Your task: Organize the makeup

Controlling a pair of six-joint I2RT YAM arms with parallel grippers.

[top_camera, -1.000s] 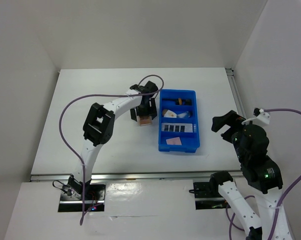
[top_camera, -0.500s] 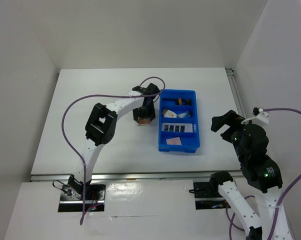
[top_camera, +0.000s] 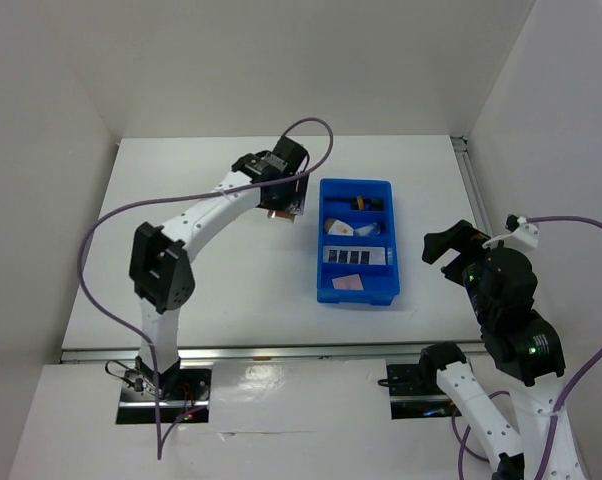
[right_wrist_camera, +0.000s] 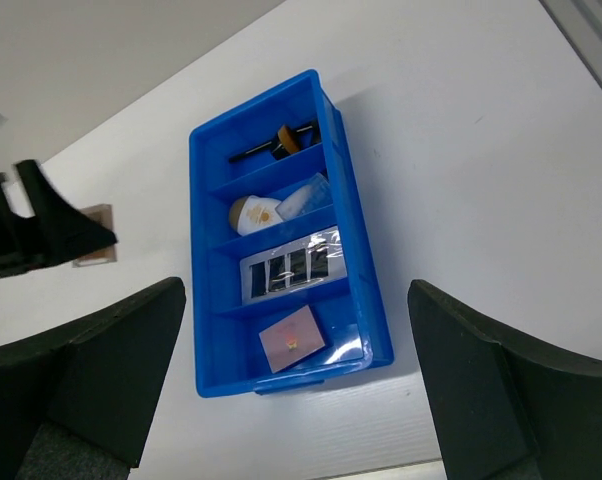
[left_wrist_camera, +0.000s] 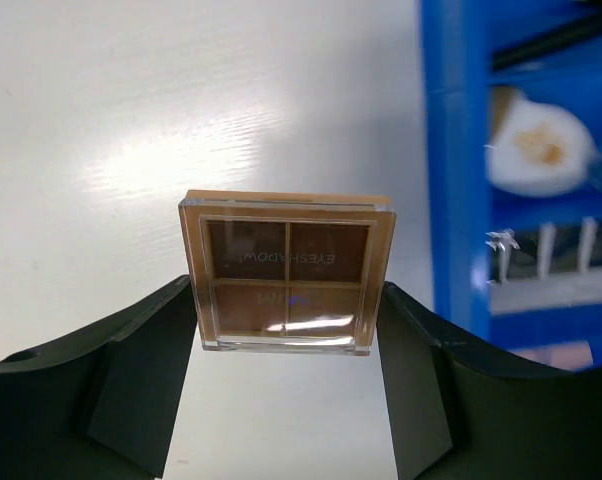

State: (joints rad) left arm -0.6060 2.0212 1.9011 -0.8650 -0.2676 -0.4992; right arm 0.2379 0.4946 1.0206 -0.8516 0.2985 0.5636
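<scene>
L end effector [left_wrist_camera: 288, 300] clenched on brown eyeshadow compact [left_wrist_camera: 286, 270], blue tray [top_camera: 321, 240] just right of it in top view; R end effector [right_wrist_camera: 296, 295] released, lower right.

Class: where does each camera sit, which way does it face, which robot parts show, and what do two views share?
Top external: high behind left arm and right arm, both shown, facing down at the table.
Left wrist: faces down; its fingers grip the compact.
Right wrist: faces down at the tray; open fingers.
Shared: tray.
</scene>
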